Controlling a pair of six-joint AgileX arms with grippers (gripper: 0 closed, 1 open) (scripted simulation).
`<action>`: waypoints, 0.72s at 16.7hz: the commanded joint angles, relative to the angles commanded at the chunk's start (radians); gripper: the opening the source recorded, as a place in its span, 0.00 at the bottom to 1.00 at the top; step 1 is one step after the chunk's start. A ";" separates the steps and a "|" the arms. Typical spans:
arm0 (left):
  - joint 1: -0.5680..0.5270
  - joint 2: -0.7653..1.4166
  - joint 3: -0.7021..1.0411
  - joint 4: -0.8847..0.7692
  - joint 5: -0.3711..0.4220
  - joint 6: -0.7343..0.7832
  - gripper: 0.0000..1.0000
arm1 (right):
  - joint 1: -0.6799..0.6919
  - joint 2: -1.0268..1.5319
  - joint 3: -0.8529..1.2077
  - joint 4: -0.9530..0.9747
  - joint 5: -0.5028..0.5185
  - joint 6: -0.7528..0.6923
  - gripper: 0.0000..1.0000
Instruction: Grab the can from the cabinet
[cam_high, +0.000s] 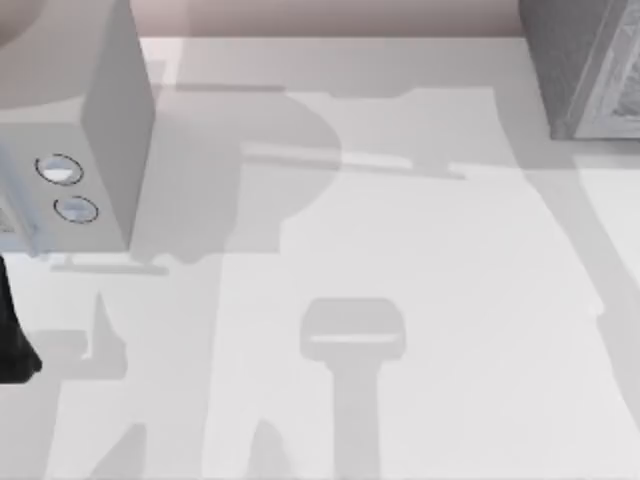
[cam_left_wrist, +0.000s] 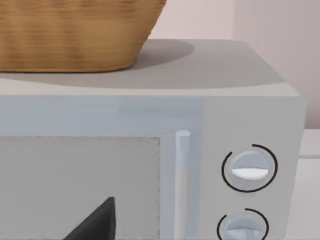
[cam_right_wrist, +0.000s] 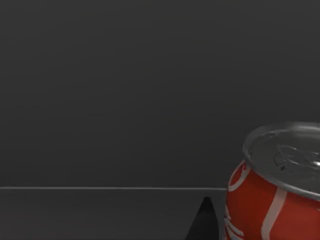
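Dark cabinet (cam_right_wrist: 125, 90) walls surround my right gripper (cam_right_wrist: 206, 220); I can't tell how wide it stands. Just beside its fingertip sits the red soda can (cam_right_wrist: 272, 195), upright on the shelf. My left gripper (cam_left_wrist: 95, 222), spread also unreadable, hovers before the microwave (cam_left_wrist: 240, 100) carrying a wicker basket (cam_left_wrist: 70, 35). Closing off-centre could, I judge, tip the can over.

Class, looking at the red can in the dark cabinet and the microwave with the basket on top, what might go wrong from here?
1. In the right wrist view the can sits at the picture's edge, beside a dark fingertip; an off-centre grasp might tip it.
2. The cabinet interior is dark, so judging depth may be hard.
3. The left wrist camera faces the microwave closely; moving forward could hit it or shake the basket.
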 joint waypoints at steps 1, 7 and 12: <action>0.000 0.000 0.000 0.000 0.000 0.000 1.00 | 0.000 0.000 0.000 0.000 0.000 0.000 0.00; 0.000 0.000 0.000 0.000 0.000 0.000 1.00 | 0.004 -0.004 -0.001 -0.003 0.002 0.001 0.00; 0.000 0.000 0.000 0.000 0.000 0.000 1.00 | 0.097 -0.149 -0.024 -0.135 0.086 0.000 0.00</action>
